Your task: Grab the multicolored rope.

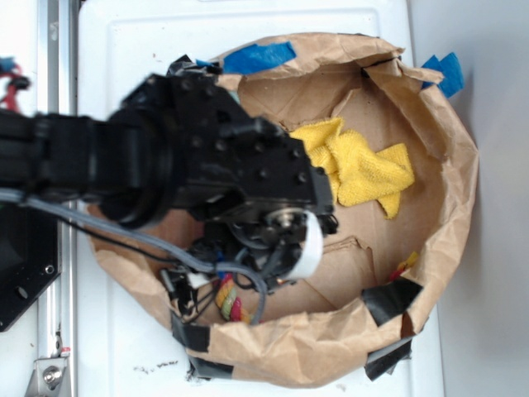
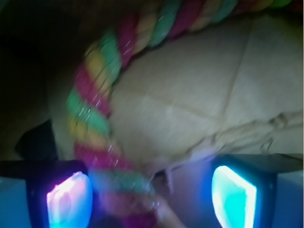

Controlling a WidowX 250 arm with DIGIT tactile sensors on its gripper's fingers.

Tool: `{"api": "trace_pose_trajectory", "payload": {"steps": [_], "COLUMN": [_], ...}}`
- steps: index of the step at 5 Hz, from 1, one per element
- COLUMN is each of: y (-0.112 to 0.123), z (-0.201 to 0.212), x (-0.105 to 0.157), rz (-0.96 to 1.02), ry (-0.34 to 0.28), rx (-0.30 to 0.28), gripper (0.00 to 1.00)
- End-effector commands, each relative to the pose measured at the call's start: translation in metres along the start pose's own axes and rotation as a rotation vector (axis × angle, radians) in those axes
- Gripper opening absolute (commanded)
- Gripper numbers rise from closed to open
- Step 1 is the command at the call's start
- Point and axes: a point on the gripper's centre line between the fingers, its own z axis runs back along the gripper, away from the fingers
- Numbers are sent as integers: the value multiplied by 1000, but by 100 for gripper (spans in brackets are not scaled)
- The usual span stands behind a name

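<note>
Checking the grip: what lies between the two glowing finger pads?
The multicolored rope runs down between the pads, nearer the left one; the wrist view shows it.

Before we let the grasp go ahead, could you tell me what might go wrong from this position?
1. In the wrist view the rope runs down beside one of the lit fingers, not centred in the open gripper, so closing could catch only its edge.
2. The arm hides most of the rope in the exterior view, so progress is hard to check.
3. The paper wall stands close and may snag.
</note>
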Motion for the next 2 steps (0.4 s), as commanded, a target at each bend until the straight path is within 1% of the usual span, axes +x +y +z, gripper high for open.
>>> {"api": "trace_pose_trajectory", "payload": {"steps": [1,2], "y": [-6,-2], "z": [14,1], "x": [-6,-5], "rz": [-42,-36], "ry": [13,33], "rx": [46,30], "gripper": [100,100]}}
